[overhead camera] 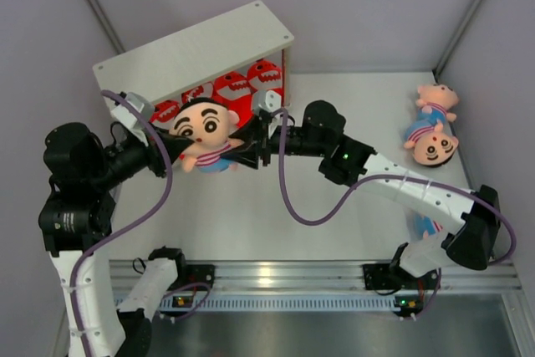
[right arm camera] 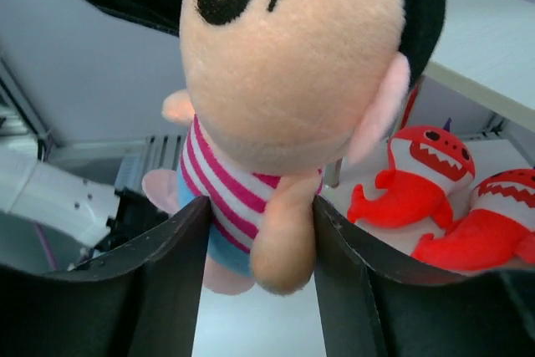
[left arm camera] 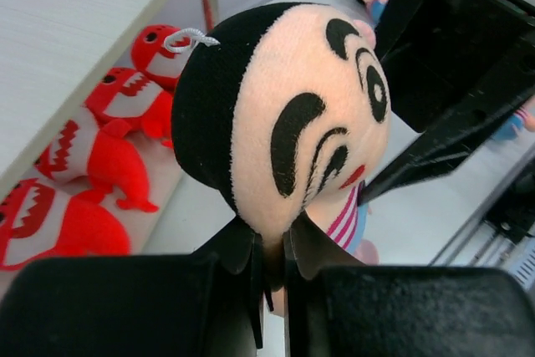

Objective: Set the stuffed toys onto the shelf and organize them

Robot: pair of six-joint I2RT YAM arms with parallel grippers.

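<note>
A peach boy doll (overhead camera: pixel 205 133) with black hair and a striped shirt hangs in the air in front of the white shelf (overhead camera: pixel 196 48). My left gripper (overhead camera: pixel 180 148) is shut on a fold at the edge of its head (left arm camera: pixel 284 123). My right gripper (overhead camera: pixel 244 144) is opening around its torso and arm (right arm camera: pixel 276 206), with one finger on each side. Several red sharks (overhead camera: pixel 232 88) lie in a row on the lower board, also seen in the left wrist view (left arm camera: pixel 109 165) and the right wrist view (right arm camera: pixel 418 181). Two more boy dolls (overhead camera: pixel 433 127) lie on the table at the far right.
A bit of blue cloth (overhead camera: pixel 425 225) shows under the right arm's forearm. The shelf's top board (left arm camera: pixel 75 31) is bare. A metal rail (overhead camera: pixel 276 277) runs along the near table edge. Grey walls close in the left, back and right sides.
</note>
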